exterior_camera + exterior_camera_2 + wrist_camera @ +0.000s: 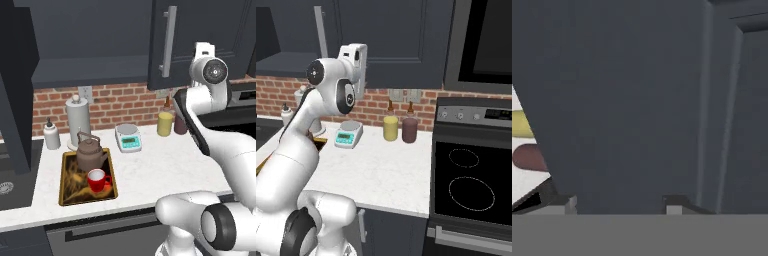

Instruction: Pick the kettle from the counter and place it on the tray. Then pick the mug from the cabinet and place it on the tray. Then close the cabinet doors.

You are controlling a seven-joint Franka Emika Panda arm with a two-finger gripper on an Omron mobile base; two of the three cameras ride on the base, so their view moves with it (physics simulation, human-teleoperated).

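The brown kettle (91, 153) stands on the back of the black tray (70, 196), which lies on the white counter (165, 172). The red mug (97, 179) stands on the tray just in front of the kettle. The cabinet (90, 45) gapes on its left half, where the left cabinet door (15, 100) is swung out toward me. The right door (200, 25) with its silver bar handle (169, 41) looks slightly ajar. My hand (204, 51) is raised close against that right door. In the hand view my gripper (622, 204) faces the flat grey panel (627, 100), jaws apart, nothing between them.
A paper-towel roll (77, 120), a white bottle (51, 135) and a white-and-teal scale (128, 137) stand along the brick wall. A yellow jar (165, 123) and a dark red jar (180, 123) stand below the right door. The black stovetop (471, 185) lies right, a sink (10, 185) left.
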